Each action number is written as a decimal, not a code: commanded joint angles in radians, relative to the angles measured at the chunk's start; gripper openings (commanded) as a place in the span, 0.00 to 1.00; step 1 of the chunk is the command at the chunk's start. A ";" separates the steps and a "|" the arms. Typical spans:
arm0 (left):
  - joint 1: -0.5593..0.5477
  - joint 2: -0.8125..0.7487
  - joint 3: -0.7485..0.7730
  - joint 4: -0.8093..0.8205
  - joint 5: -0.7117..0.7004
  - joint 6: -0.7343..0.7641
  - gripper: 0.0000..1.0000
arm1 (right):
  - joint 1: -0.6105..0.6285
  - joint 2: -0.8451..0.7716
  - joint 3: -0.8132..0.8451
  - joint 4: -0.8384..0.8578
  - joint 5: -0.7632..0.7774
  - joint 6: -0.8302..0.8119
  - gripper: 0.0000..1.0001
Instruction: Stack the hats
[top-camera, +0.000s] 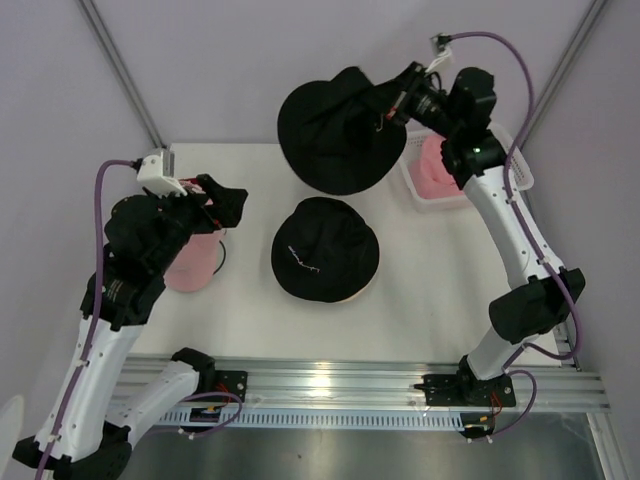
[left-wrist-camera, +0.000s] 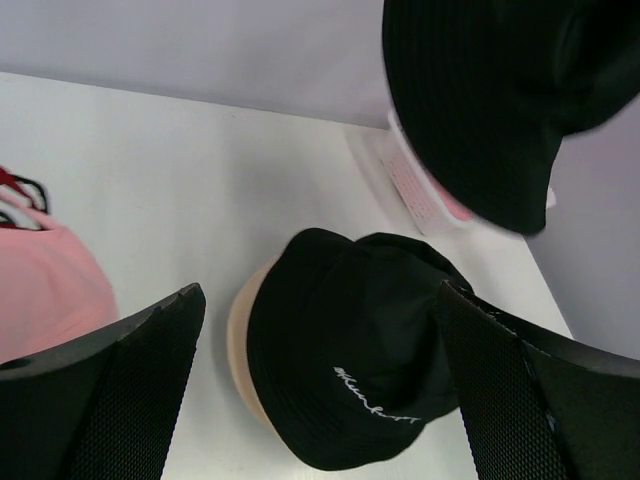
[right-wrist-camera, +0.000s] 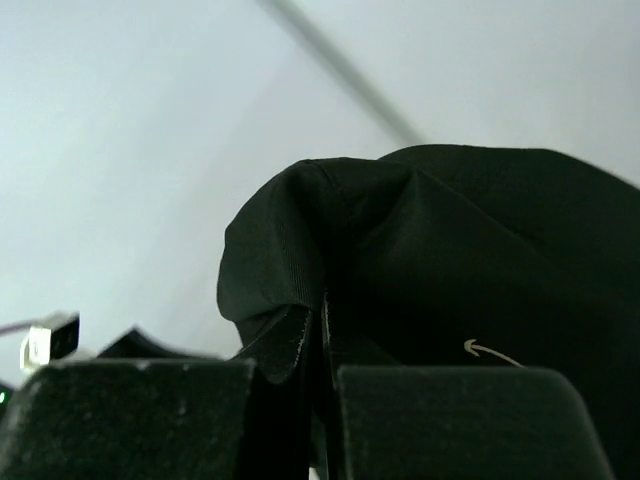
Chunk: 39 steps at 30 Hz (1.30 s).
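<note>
Arms apart, right end effector (top-camera: 386, 110) high, pinching black hat (top-camera: 330, 135), left end effector (top-camera: 222, 204) gaping.

The white table (top-camera: 250, 180) is filling the middle of the top view, with its metal rail running along the bottom of the frame. At centre frame a tan hat (top-camera: 352, 295) is lying flat on it, showing only as a thin rim under a black bucket hat (top-camera: 325, 250) that is sitting on top. At centre left a pink hat (top-camera: 190, 265) is resting on the surface, partly hidden. In the upper right a white mesh basket (top-camera: 432, 203) is standing near the table's far corner.
</note>
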 joint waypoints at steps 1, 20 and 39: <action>0.015 -0.100 0.004 -0.014 -0.166 -0.024 1.00 | 0.109 -0.048 -0.006 -0.086 -0.005 -0.043 0.00; 0.029 -0.144 -0.268 0.092 -0.085 -0.185 0.99 | 0.274 -0.254 -0.469 -0.135 0.106 -0.098 0.00; 0.029 -0.035 -0.539 0.471 0.191 -0.385 0.92 | 0.278 -0.361 -0.595 -0.247 0.184 -0.278 0.35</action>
